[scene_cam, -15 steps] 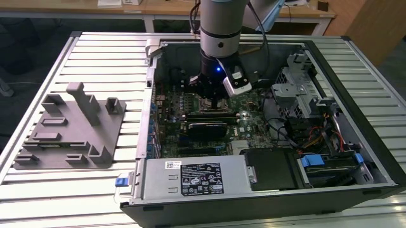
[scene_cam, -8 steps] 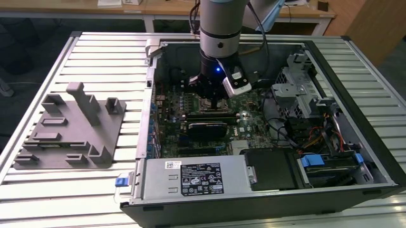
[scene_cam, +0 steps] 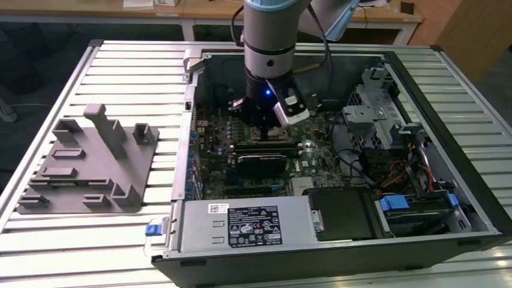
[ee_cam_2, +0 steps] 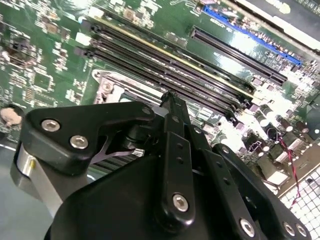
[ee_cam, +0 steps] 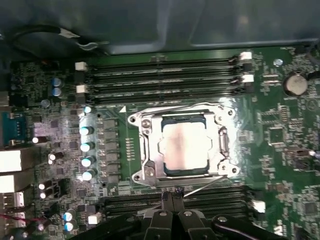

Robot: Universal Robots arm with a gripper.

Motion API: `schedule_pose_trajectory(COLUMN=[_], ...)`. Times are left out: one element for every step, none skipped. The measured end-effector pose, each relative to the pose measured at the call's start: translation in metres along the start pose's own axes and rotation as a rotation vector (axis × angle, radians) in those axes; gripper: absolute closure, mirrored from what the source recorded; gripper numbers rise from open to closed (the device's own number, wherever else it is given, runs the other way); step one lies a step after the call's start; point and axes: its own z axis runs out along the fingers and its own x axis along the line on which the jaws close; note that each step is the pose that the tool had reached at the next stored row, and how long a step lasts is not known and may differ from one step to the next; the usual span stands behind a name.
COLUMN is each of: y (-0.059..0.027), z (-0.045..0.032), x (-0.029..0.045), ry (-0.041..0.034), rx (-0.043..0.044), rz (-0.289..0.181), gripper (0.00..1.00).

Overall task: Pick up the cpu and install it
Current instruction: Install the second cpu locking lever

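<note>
CPU (ee_cam: 183,148), pale and square, lies inside the metal socket frame (ee_cam: 150,150) at the centre of the first wrist view, flat and level with the frame around it, so I judge the placing step all but done and the chip already seated. Nearest the lens, at the lower edge of that view, the gripper (ee_cam: 172,197) shows its two black fingertips pressed together with nothing between them, just beside the frame's near edge and clear of the chip. The next move, as I read it, calls for securing the chip in the socket without nudging it, and for care over the memory slots (ee_cam: 165,75) running across the upper part of the frame beyond the socket. In the exterior view the arm (scene_cam: 272,42) reaches down from the upper middle into the open computer case (scene_cam: 448,180), over the green motherboard (scene_cam: 320,159). The case rests on a ribbed metal table (scene_cam: 120,72), with a grey plastic fixture (scene_cam: 88,162) at the middle left. Wooden desks (scene_cam: 200,12) stand along the top edge.
</note>
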Motion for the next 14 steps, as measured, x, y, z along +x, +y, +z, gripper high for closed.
schedule_pose_trajectory(y=[-0.0008, -0.0017, -0.0026, -0.0037, -0.0048, -0.0059, -0.007, -0.008, -0.009, -0.01, -0.0107, -0.0116, -0.0123, -0.0131], z=[0.0009, 0.0019, 0.0027, 0.0036, 0.0045, 0.0054, 0.0063, 0.0071, 0.008, 0.0089, 0.0097, 0.0105, 0.0113, 0.012], x=[0.0014, 0.0027, 0.0039, 0.0048, 0.0056, 0.0063, 0.007, 0.0077, 0.0083, 0.009, 0.0096, 0.0103, 0.0108, 0.0113], ry=[0.0004, 0.0009, 0.0013, 0.0017, 0.0021, 0.0026, 0.003, 0.0035, 0.004, 0.0045, 0.005, 0.0056, 0.0063, 0.007], rx=[-0.0045, -0.0093, -0.0137, -0.0181, -0.0228, -0.028, -0.0332, -0.0388, -0.0447, -0.0514, -0.0571, -0.0641, -0.0709, -0.0781], rz=[-0.001, -0.002, -0.004, -0.005, -0.006, -0.007, -0.007, -0.009, -0.01, -0.011, -0.013, -0.014, -0.016, -0.017], gripper=[0.89, 0.89, 0.89, 0.89, 0.89, 0.89, 0.89, 0.89, 0.89, 0.89, 0.89, 0.89, 0.89, 0.89])
